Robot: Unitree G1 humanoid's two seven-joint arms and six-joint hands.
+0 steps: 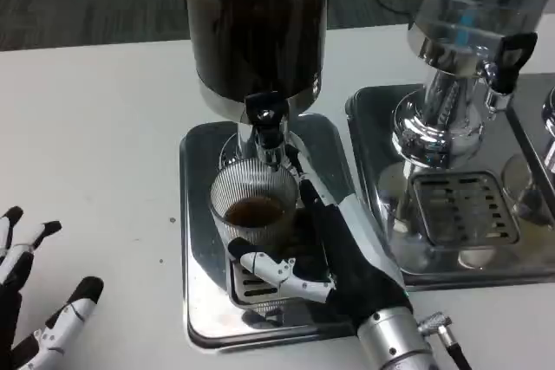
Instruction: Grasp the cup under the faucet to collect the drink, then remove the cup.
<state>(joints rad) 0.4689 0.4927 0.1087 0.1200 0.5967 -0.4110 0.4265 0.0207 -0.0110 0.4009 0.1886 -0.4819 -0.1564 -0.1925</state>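
- Right hand (pixel 325 253) gripping ribbed glass cup (pixel 254 205) under faucet (pixel 267 123): keep upright, hold steady on drip tray (pixel 201 240)
- Left hand (pixel 30 301) open, near counter (pixel 95 145) front-left corner

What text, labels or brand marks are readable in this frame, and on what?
None readable.
Dark drink dispenser: no label or lettering visible.
Its black faucet: no marking.
Ribbed glass cup held by the right hand: plain.
Second dispenser: a blue patch behind the clear wall, too blurred to tell whether it is text.

Black-and-white robot hand (pixel 334 253), silver forearm (pixel 395 340)
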